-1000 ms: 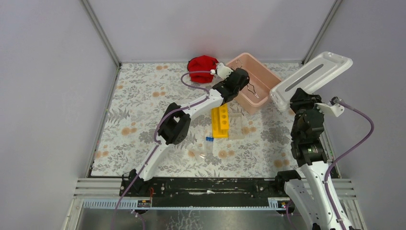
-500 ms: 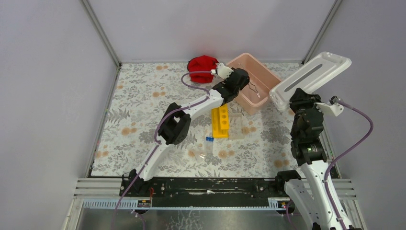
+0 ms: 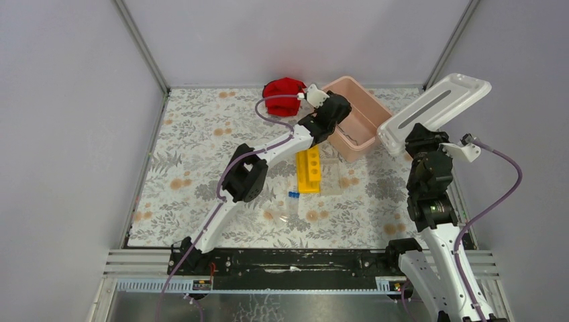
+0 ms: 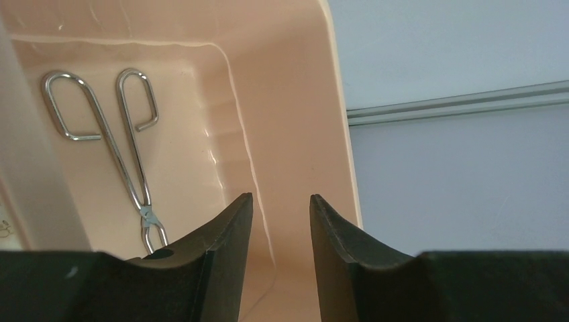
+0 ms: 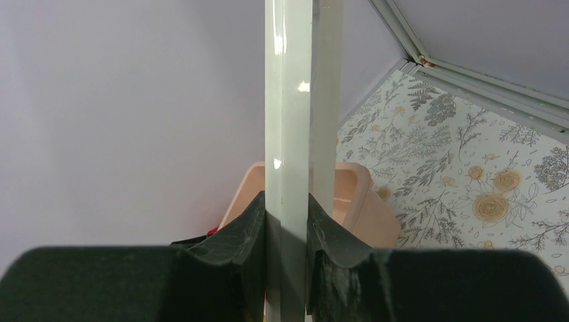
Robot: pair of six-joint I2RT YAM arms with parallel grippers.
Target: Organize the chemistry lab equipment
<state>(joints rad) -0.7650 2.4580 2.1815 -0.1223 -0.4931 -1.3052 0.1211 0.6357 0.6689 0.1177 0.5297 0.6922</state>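
The left claw (image 4: 278, 201) hangs just above the far right part of the bench (image 3: 194, 134), over the pinkish bin (image 3: 353, 149). Its jaws stand apart with nothing between them. Below and to the left in its wrist view, the metal tongs (image 4: 146, 216) lie flat on the bin's floor, loops toward the far wall, clear of both fingers. The claw's gap sits above the bin's inner wall rather than the bench, so anything let go here would land inside.

The right claw (image 5: 286, 208) is clamped on the edge of the white lid (image 3: 436, 107), holding it raised and tilted, to the right of the bin. That leaves the bin's mouth uncovered for the other arm, and the edge grip should let the lid be swung back over the rim.

The yellow rack (image 3: 308, 171) lies on the bench just near of the bin, and the blue-capped tubes (image 3: 293, 194) rest close to its near end. A red cloth (image 3: 283, 94) sits to the left of the bin at the far edge.

Judging by this layout, the tongs are stowed, while the rack and tubes are not yet put away.
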